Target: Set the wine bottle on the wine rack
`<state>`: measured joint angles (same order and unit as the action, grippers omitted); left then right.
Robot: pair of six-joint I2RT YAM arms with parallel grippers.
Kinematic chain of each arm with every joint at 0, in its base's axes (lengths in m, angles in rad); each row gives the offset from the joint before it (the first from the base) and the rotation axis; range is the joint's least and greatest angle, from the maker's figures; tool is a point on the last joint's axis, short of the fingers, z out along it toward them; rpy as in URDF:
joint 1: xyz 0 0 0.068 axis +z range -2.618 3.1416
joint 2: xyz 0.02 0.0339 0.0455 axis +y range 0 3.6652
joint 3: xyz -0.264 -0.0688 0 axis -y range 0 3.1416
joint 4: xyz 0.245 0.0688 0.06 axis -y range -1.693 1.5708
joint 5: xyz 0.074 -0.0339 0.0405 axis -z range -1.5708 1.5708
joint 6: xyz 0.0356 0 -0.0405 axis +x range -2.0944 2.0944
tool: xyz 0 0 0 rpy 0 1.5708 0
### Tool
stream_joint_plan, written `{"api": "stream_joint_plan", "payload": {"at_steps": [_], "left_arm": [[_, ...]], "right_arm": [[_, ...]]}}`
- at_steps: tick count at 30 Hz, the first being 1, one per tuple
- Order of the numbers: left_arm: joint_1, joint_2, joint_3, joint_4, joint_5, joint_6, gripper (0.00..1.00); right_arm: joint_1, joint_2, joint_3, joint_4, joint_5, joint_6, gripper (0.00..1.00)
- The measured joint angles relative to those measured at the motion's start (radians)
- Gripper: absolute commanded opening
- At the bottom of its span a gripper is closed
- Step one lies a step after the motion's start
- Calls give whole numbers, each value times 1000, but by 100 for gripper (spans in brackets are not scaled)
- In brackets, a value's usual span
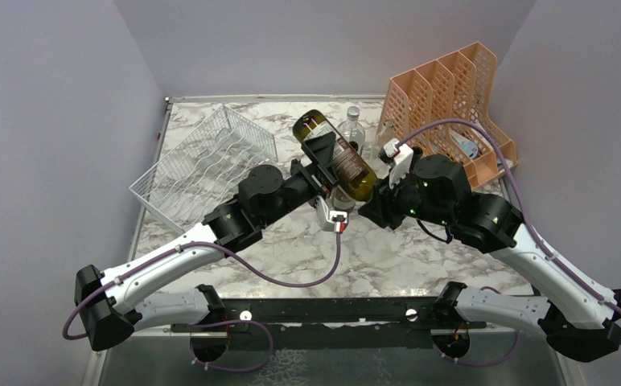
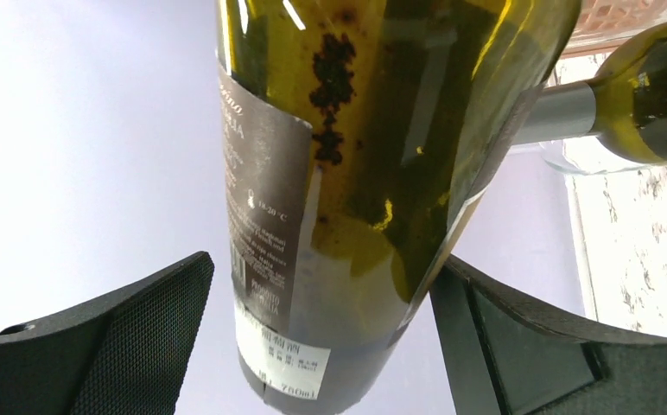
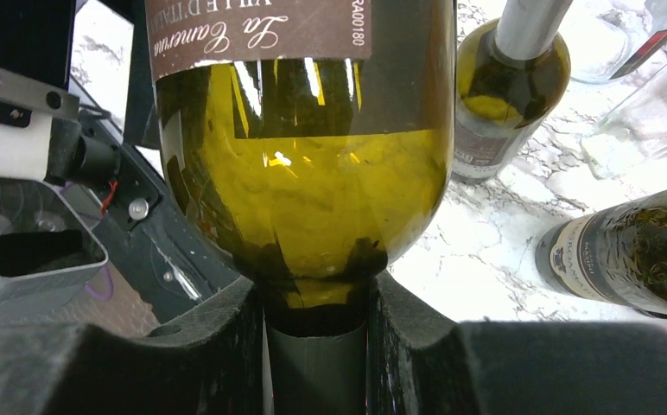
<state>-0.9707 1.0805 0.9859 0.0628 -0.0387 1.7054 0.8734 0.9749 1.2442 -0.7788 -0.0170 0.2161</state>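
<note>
Mid-frame, aloft: wine bottle (image 1: pixel 335 153), neck pinched in my right claw (image 3: pixel 317 346) | left claw (image 2: pixel 321 264) spread around its body | step, I judge: handover, left to right | next: swing upper-left, lay it level in wine rack (image 1: pixel 203 165)

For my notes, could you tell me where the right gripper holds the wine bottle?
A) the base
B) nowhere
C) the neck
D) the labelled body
C: the right wrist view shows the right gripper closed on the narrow neck of the wine bottle, just past its shoulder.
</note>
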Motion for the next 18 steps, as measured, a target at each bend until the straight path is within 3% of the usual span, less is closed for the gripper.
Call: {"api": "stream_joint_plan", "payload": {"at_steps": [8, 18], "left_arm": [[0, -43, 1, -28, 40, -52, 99], [-14, -204, 31, 30, 212, -169, 97]], "right_arm": [[0, 12, 0, 35, 37, 52, 1], [-4, 82, 0, 60, 40, 80, 1]]}}
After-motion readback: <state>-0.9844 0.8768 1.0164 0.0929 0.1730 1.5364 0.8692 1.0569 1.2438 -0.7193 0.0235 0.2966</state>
